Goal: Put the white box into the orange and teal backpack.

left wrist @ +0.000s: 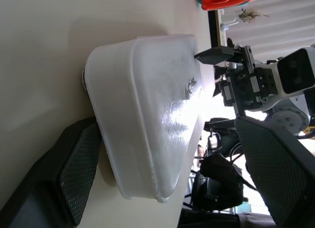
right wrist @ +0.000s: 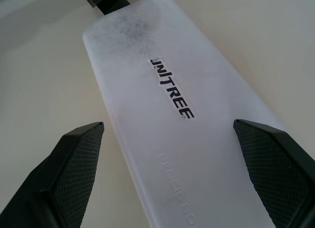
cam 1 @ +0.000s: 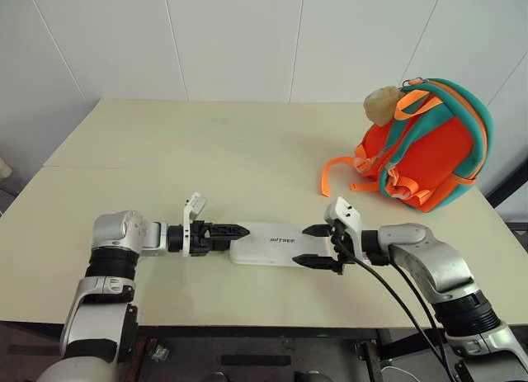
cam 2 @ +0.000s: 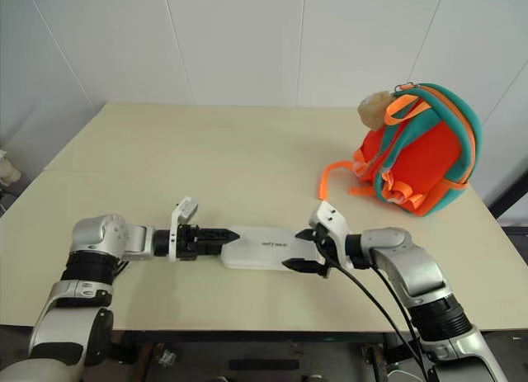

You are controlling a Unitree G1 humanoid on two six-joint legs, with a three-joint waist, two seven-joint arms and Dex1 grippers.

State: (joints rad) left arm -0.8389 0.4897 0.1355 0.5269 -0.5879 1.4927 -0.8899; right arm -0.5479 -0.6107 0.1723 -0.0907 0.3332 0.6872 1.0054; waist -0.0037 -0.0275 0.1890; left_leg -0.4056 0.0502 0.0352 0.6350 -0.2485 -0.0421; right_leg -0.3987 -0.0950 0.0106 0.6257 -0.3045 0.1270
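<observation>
The white box [cam 1: 276,243] lies flat on the beige table [cam 1: 206,151] near its front edge, dark lettering up. My left gripper [cam 1: 235,235] is open at the box's left end, which sits between its fingers [left wrist: 74,174]. At the box's right end my right gripper [cam 1: 312,247] is also open, one finger [right wrist: 78,159] on each side of the end and apart from it. The orange and teal backpack [cam 1: 429,151] stands upright at the back right of the table, well away from both grippers, with a beige plush charm [cam 1: 381,106] at its top.
An orange webbing strap [cam 1: 330,172] trails from the backpack onto the table toward the middle. Black cables [cam 1: 396,299] run along my right forearm. A white wall [cam 1: 247,35] rises behind the table's far edge.
</observation>
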